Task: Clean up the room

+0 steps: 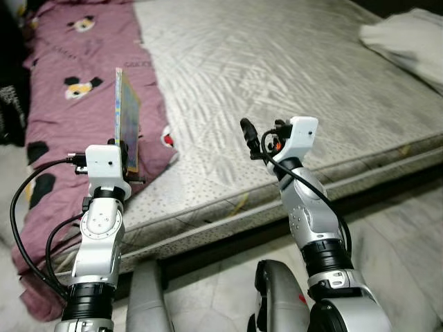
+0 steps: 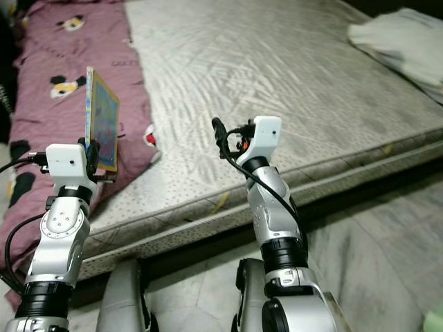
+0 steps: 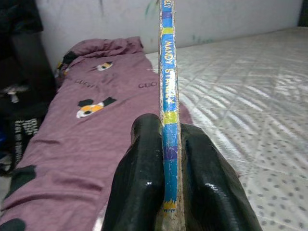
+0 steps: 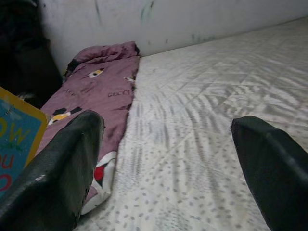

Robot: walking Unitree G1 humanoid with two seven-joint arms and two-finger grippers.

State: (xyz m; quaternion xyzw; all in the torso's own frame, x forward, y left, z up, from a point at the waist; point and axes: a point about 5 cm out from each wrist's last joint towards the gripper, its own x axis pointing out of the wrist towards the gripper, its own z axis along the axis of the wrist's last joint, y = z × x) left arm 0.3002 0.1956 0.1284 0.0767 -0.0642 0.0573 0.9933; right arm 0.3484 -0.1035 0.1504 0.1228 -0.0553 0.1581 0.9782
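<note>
Covering one mattress (image 1: pixel 291 76) edge, maroon blanket (image 1: pixel 76 90).

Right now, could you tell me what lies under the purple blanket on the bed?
The purple blanket covers the mattress's left strip and hangs over its edge; whatever is beneath stays hidden.

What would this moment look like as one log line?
left hand: shut on book, upright | right hand: open, empty | both over mattress

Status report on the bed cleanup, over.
Left gripper shut on thin colourful book, upright. Right gripper open over grey mattress. Purple blanket beside.
</note>
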